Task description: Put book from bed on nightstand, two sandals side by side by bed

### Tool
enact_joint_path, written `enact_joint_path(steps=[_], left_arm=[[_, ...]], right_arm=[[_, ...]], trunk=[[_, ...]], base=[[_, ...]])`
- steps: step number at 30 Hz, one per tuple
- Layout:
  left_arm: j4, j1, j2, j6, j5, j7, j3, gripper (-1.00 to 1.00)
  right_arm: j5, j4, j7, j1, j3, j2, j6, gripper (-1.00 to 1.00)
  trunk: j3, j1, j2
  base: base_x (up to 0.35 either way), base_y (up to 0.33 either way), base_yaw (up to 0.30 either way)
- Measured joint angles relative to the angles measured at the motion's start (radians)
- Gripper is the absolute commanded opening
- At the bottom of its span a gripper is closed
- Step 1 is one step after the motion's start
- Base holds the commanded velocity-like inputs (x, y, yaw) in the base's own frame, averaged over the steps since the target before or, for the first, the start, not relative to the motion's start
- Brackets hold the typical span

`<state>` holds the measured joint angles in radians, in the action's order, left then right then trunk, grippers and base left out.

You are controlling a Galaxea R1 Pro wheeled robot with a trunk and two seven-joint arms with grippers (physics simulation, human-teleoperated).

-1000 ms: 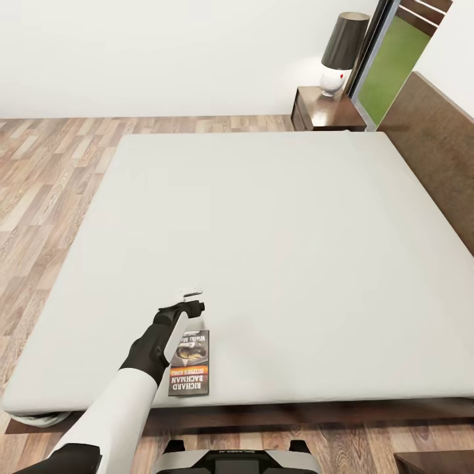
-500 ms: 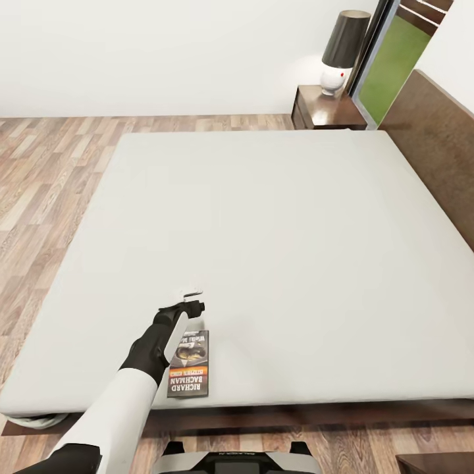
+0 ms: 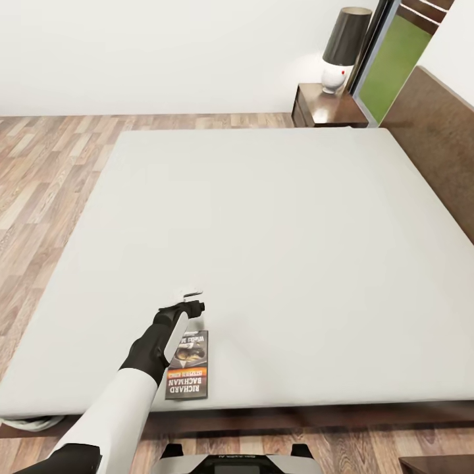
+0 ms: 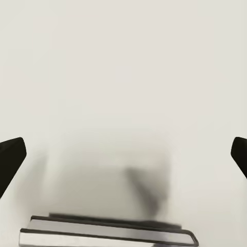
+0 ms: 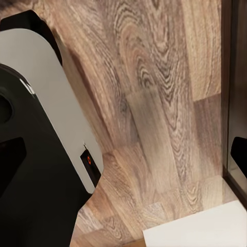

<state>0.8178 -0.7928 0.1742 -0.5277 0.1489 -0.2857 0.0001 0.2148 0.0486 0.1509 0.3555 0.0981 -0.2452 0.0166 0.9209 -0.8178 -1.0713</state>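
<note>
1. Closest to you, the book point(image 3: 188, 365) lies flat on the mattress of the bed point(image 3: 276, 217), right at its near edge, author-name end toward you. Against the frames from a second back it sits a shade lower, and so do the bed edge and floor, while the arm keeps its place in the frame. That reads as your head or base creeping, not the book sliding; the pick-up itself looks no further along.
2. The cover is grey-black with a dark picture, an orange band and white lettering. It is thin, and the left wrist view shows its edge point(image 4: 108, 237) as a slim pale slab, so you will likely need a low, edge-on grasp.
3. Your left gripper point(image 3: 191, 297) hangs just past the book's far end, over bare mattress. Its fingers point(image 4: 10, 159) stand wide apart with nothing between them.
4. In the right wrist view your right gripper's dark fingertips point(image 5: 239, 154) sit at opposite edges above the wood floor point(image 5: 159, 103), beside the robot's base point(image 5: 36, 128); it looks open and empty.
5. Far off, the nightstand point(image 3: 327, 108) carries a lamp point(image 3: 342, 49) beside the headboard, well apart from the book.
</note>
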Motion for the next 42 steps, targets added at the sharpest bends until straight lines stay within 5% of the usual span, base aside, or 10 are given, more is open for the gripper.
enact_joint_path(steps=[11, 42], left_arm=[[0.0, 0.0, 0.0, 0.0, 0.0, 0.0, 0.0, 1.0], [0.0, 0.0, 0.0, 0.001, 0.0, 0.001, 0.001, 1.0]], right_arm=[[0.0, 0.0, 0.0, 0.0, 0.0, 0.0, 0.0, 1.0], [0.0, 0.0, 0.0, 0.0, 0.0, 0.0, 0.0, 1.0]], trunk=[[0.034, -0.042, -0.077], [0.035, -0.042, -0.077]], base=[[0.0, 0.0, 0.0], [-0.057, 0.0, 0.0]])
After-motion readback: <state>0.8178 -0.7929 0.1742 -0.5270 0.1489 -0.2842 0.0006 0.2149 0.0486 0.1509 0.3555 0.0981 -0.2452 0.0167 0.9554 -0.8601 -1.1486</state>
